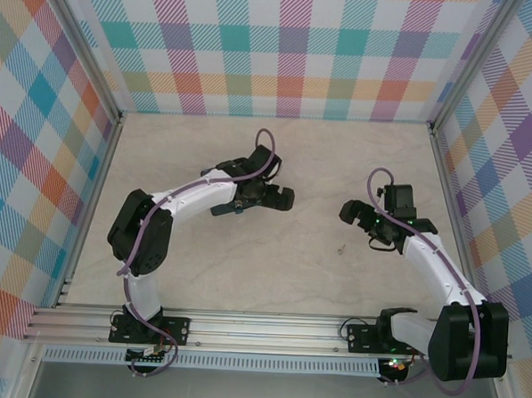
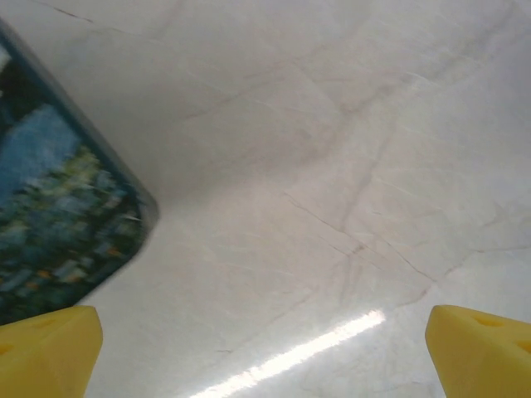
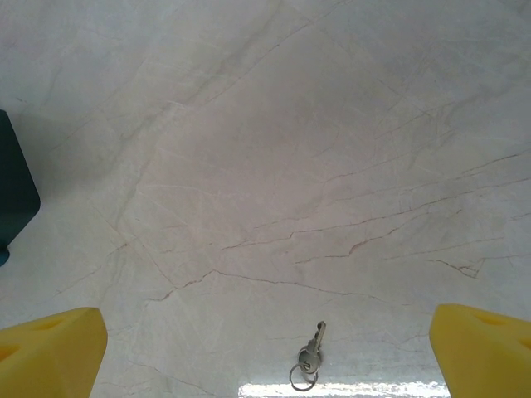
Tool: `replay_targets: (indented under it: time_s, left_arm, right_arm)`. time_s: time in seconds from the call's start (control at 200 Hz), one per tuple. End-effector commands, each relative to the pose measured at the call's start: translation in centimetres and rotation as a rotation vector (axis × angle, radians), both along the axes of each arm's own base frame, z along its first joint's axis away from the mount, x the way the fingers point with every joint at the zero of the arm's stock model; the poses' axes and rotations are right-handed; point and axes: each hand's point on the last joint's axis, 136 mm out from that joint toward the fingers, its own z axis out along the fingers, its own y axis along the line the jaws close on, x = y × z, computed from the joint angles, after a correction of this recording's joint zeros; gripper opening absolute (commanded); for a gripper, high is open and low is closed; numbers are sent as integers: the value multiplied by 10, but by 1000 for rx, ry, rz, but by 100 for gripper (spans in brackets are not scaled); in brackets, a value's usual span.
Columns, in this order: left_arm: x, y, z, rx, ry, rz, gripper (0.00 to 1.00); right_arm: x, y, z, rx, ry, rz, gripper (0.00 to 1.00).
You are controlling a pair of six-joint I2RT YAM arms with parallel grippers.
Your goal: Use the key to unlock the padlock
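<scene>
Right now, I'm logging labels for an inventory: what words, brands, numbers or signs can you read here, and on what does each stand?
No text can be read in any view.
tin box: a painted picture, blurred; no lettering can be made out.
key: too small to read any stamp or number.

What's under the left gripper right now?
Mostly bare table under the open left gripper, with a corner of the painted tin off to one side. From above, the left arm covers most of the tin, hiding anything on it.
</scene>
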Motion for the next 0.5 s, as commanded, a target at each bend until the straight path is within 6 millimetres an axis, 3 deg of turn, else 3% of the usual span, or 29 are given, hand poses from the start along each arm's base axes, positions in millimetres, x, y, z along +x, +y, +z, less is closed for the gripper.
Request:
replay_targets:
  time_s: [0.0,0.085,0.25,0.355,0.495]
  left_arm:
    - [-18,-10,-2,-8,37,-14,100]
    - [-18,-14,-2,-12,35,-12,100]
    - [-7,-13,24,-8,-47,-5,100]
    - [6,-6,39,28,-97,-1,100]
    - [29,11,42,65,-113,39,100]
  right_arm:
    - [-1,2,2,-13,10,19,100]
    - [-3,2,1,-14,16,23,100]
    - [-3,3,1,-11,13,24,100]
    - [-2,3,1,-9,13,23,100]
    - [-1,4,0,-6,16,22,100]
